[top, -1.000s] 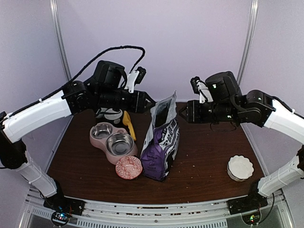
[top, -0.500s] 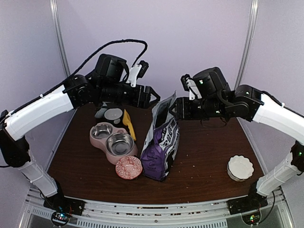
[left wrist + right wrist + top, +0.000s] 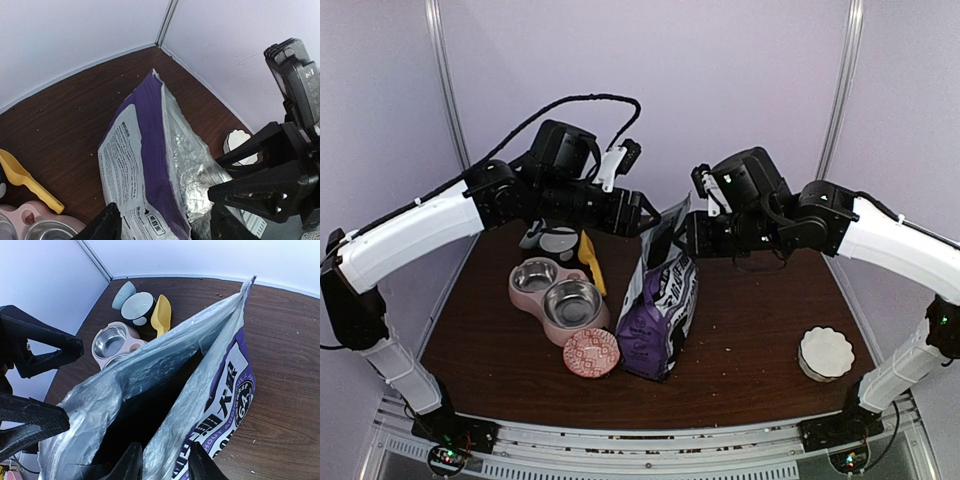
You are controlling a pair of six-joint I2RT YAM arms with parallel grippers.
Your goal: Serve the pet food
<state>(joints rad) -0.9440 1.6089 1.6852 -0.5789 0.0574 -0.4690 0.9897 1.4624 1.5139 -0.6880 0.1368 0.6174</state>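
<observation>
Seen from above, a dark brown wooden table (image 3: 750,320) stands before pale lilac walls, and two white and black robot arms reach in over it from either side. At far left, the left arm (image 3: 410,235) rises and bends toward the middle. Near the back of the table, two small bowls sit close together, one grey-blue (image 3: 532,238) and one dark with a pale inside (image 3: 560,241). Just in front of them is a pink double feeder (image 3: 514,290) holding two shiny steel bowls. A yellow plastic scoop (image 3: 590,262) lies just beside the feeder's back right edge, and a round red-patterned dish (image 3: 591,352) sits against its front corner. The left gripper (image 3: 164,224) hangs at the top of a purple bag (image 3: 660,305), its two fingers spread well apart on either side of the bag's upper rim. The bag stands upright at the table's centre with a white label and its mouth open, showing a silver lining. The pet food is hidden in the bag's dark inside. The right gripper (image 3: 162,462) meets the bag's mouth from the right, with the nearest wall of the bag running between its fingers. They do not pinch the wall yet. Near the front right, well apart from the bag, sits a white scalloped dish (image 3: 825,352), and above it the right arm (image 3: 900,240) stretches in.
</observation>
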